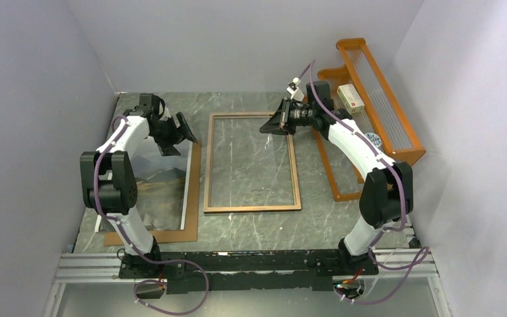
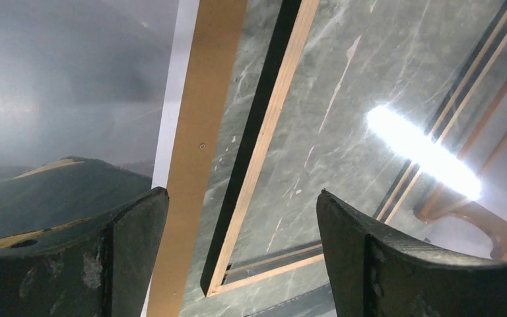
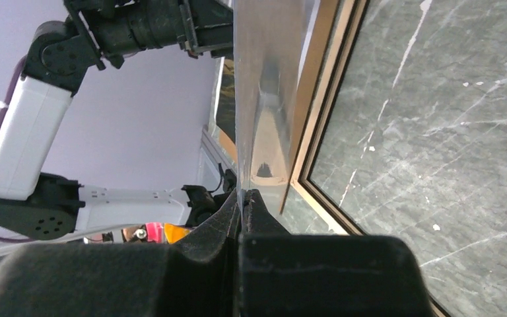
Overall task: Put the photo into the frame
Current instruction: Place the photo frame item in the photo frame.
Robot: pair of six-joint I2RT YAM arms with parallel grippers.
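Note:
The frame (image 1: 251, 209) lies flat mid-table, its light-brown wood side up. The photo (image 1: 162, 178) lies picture-up to its left on a brown backing board (image 1: 195, 191). My left gripper (image 1: 178, 135) hovers open and empty over the photo's far right corner. In the left wrist view the photo (image 2: 59, 132), the board (image 2: 201, 125) and the frame's rail (image 2: 264, 139) lie below the open jaws (image 2: 241, 211). My right gripper (image 1: 269, 125) is at the frame's far right corner. It is shut (image 3: 243, 198) on the edge of the clear pane (image 3: 267, 79), held tilted up off the frame (image 3: 317, 99).
An orange rack (image 1: 376, 112) stands along the right side with a white box (image 1: 351, 97) on it. Walls close in the table at the left, back and right. The left arm (image 3: 26, 132) shows beyond the pane in the right wrist view.

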